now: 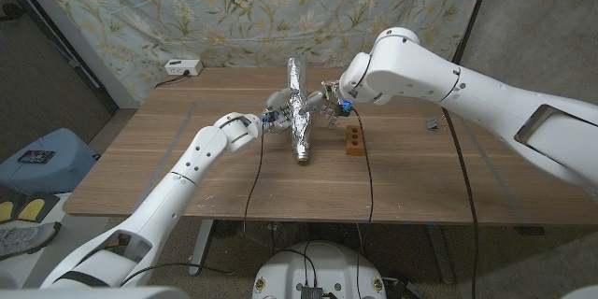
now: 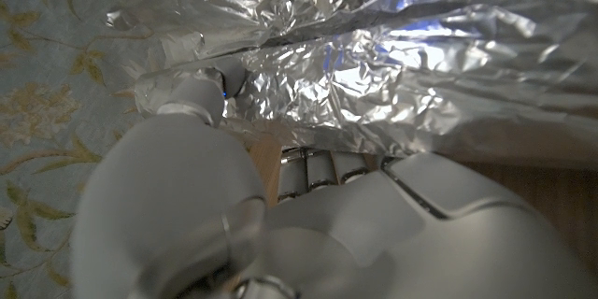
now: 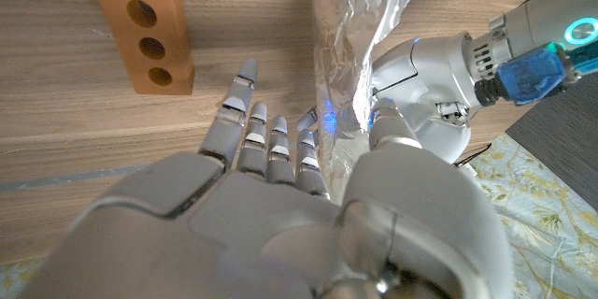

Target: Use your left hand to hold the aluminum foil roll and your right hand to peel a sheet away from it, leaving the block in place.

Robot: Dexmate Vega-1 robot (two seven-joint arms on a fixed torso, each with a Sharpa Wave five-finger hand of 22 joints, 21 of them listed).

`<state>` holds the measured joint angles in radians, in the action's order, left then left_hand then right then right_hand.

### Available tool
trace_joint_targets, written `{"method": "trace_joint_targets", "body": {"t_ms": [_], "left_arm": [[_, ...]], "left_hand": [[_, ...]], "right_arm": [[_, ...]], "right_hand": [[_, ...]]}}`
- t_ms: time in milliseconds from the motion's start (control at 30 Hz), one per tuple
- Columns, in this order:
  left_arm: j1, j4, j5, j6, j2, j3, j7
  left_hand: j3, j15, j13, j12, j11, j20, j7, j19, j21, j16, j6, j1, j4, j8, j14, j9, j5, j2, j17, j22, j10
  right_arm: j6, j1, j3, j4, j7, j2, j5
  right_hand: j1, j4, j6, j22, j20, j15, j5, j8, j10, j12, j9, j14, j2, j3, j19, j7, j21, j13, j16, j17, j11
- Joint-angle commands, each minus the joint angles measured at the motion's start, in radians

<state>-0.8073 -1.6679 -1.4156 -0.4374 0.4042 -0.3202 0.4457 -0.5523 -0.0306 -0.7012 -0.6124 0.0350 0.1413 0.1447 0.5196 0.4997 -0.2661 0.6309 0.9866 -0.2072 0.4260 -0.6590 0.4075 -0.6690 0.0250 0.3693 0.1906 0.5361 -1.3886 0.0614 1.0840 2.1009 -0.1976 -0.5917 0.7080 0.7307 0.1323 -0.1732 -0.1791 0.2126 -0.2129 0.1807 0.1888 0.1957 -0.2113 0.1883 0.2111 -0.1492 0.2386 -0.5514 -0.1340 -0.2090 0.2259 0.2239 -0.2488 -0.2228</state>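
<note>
The aluminum foil roll (image 1: 301, 126) stands upright, crumpled, at the middle of the table, with a loose part rising at its top. My left hand (image 1: 269, 120) grips it from the left; its thumb (image 2: 200, 103) presses on the foil (image 2: 374, 65) and its fingers (image 2: 308, 168) reach around it. My right hand (image 1: 329, 101) is at the roll's right side. Its fingers (image 3: 266, 140) are stretched out, and a foil edge (image 3: 350, 65) lies between them and the thumb (image 3: 385, 126); I cannot tell if they pinch it. The wooden block (image 1: 353, 138) with three holes (image 3: 145, 28) stands right of the roll.
A white power strip (image 1: 179, 67) sits at the table's back left edge. A small grey object (image 1: 432, 123) lies on the right. Black cables (image 1: 257, 173) run across the table to both hands. A patterned curtain hangs behind.
</note>
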Motion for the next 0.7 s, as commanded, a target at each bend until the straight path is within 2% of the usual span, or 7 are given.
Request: {"method": "trace_joint_targets", "body": {"t_ms": [33, 567, 700], "left_arm": [[-0.008, -0.013, -0.009, 0.010, 0.006, -0.005, -0.003], [-0.025, -0.034, -0.030, 0.015, 0.015, -0.005, -0.006], [-0.026, -0.028, -0.038, 0.016, 0.015, -0.004, -0.014]], "left_hand": [[-0.053, 0.003, -0.028, -0.008, -0.010, -0.001, -0.051, -0.004, 0.001, 0.002, 0.090, 0.042, 0.041, 0.204, 0.002, 0.142, -0.010, 0.027, 0.005, 0.003, 0.008], [-0.058, 0.003, -0.044, -0.017, -0.010, 0.001, -0.044, -0.007, 0.000, 0.004, 0.086, 0.043, 0.046, 0.212, 0.003, 0.142, -0.030, 0.027, 0.016, 0.004, 0.001], [-0.059, 0.000, -0.049, -0.016, -0.005, 0.002, -0.042, -0.010, 0.000, 0.007, 0.082, 0.042, 0.047, 0.212, 0.009, 0.139, -0.036, 0.026, 0.019, 0.004, -0.010]], "right_arm": [[-0.002, 0.024, -0.013, -0.033, 0.065, 0.017, -0.079], [0.030, 0.071, -0.046, -0.049, 0.102, 0.010, -0.119], [0.023, 0.084, -0.059, -0.035, 0.095, 0.007, -0.127]], "right_hand": [[0.001, 0.002, -0.001, -0.002, 0.001, -0.002, -0.001, 0.004, 0.006, -0.004, 0.003, 0.008, -0.004, -0.002, 0.004, -0.077, 0.004, 0.002, 0.009, -0.004, 0.001], [0.010, 0.003, -0.025, -0.003, 0.000, -0.002, -0.003, 0.007, 0.026, -0.007, 0.004, 0.029, -0.003, -0.003, -0.016, -0.077, 0.000, 0.010, 0.017, -0.018, 0.001], [0.033, 0.006, -0.053, -0.003, -0.001, -0.001, -0.003, 0.008, 0.041, -0.009, 0.006, 0.042, -0.007, 0.004, -0.025, -0.077, 0.000, 0.016, 0.020, -0.025, 0.001]]}}
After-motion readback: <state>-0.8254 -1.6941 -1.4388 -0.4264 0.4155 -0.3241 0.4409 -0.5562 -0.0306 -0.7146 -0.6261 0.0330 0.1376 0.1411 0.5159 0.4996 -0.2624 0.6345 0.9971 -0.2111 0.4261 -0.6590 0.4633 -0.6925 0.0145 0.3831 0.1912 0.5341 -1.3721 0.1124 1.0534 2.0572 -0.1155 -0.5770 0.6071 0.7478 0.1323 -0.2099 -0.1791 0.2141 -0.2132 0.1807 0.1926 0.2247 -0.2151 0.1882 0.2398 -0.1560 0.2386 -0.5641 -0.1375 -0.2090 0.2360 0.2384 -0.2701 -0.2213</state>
